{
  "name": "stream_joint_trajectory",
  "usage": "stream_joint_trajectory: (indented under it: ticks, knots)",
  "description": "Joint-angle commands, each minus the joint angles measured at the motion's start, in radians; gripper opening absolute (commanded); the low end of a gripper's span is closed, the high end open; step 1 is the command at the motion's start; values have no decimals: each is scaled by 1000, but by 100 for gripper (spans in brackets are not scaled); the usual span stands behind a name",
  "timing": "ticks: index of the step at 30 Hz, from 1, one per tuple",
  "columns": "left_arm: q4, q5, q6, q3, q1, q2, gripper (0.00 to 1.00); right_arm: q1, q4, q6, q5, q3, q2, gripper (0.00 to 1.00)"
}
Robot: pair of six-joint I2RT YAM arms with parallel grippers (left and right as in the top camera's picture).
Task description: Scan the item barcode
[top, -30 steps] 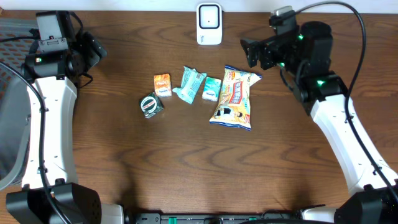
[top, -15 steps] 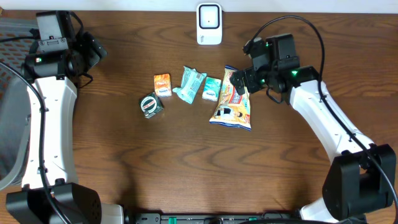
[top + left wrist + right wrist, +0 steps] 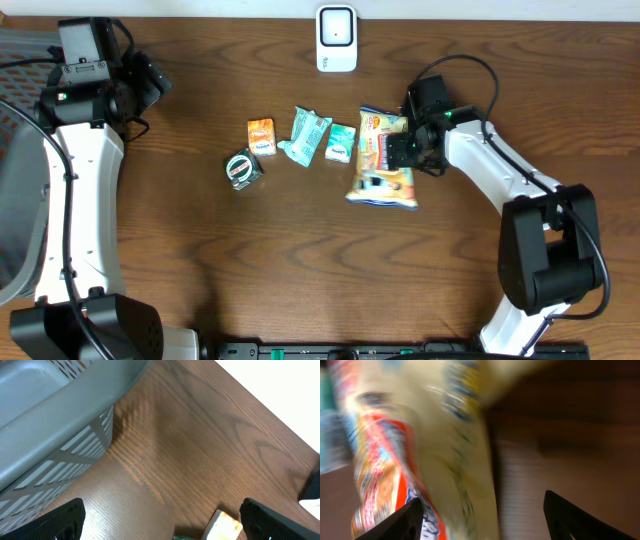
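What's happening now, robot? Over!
Left gripper open, near basket. Right gripper open, straddling chip bag edge, not gripped yet. Small snacks sit left of bag; scanner beyond, unblocked.

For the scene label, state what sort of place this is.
Probably a mock shop checkout on a wooden table: a white barcode scanner at the far edge, small packaged snacks laid in a row before it, and a grey mesh basket at the left.

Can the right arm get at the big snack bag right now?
Probably yes. The right gripper sits at the edge of the snack bag, fingers apart with the bag partly between them, and nothing lies in the way.
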Motion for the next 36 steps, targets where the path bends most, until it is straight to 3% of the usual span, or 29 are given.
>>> stream_joint_trajectory:
  ticks: [1, 4, 6, 9, 12, 14, 16, 22, 27, 36]
  knots:
    - [-1, -13, -16, 16, 0, 1, 98, 4, -35, 91, 325, 9, -72, 69]
    - [-1, -13, -16, 16, 0, 1, 98, 4, -64, 90, 506, 9, -129, 66]
    - [-1, -13, -16, 16, 0, 1, 98, 4, -60, 80, 527, 9, -154, 65]
    - [-1, -13, -16, 16, 0, 1, 98, 5, -5, -61, 286, 9, -170, 68]
    - [-1, -13, -16, 16, 0, 1, 98, 11, 58, -246, -75, 7, -158, 70]
    - [-1, -13, -16, 16, 0, 1, 97, 26, 75, -264, -89, 7, -143, 71]
    - [-1, -13, -16, 16, 0, 1, 98, 51, 76, -270, 1, 7, -120, 72]
    - [-1, -13, -16, 16, 0, 1, 98, 173, 69, -270, 321, 7, -35, 89]
    - [-1, -13, -16, 16, 0, 1, 98, 270, 85, -269, 566, 7, 50, 92]
    - [-1, -13, -16, 16, 0, 1, 98, 307, 80, -246, 662, 7, 213, 92]
